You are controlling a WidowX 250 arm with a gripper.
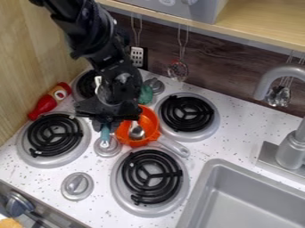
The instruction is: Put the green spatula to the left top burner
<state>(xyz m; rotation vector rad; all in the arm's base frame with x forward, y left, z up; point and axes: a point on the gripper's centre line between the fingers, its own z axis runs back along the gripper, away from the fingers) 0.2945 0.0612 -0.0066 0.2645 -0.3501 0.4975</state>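
Note:
The black gripper (108, 119) hangs left of the orange pan, above the burner knob between the left and right burners. Directly below it shows a blue-green piece (105, 134), which looks like a handle end of the green spatula. Another green part (145, 95) shows right of the arm, beside the upper knob; the arm hides whatever lies between the two, so I cannot tell if they are joined. The left top burner (87, 84) is at the upper left, partly covered by the arm.
An orange pan (150, 120) holding a metal spoon (136, 132) lies right of the gripper. A red bottle (46, 104) lies by the left wall. Other burners are at lower left (55, 135), right (187, 113) and front (151, 176); the sink (217, 167) is lower right.

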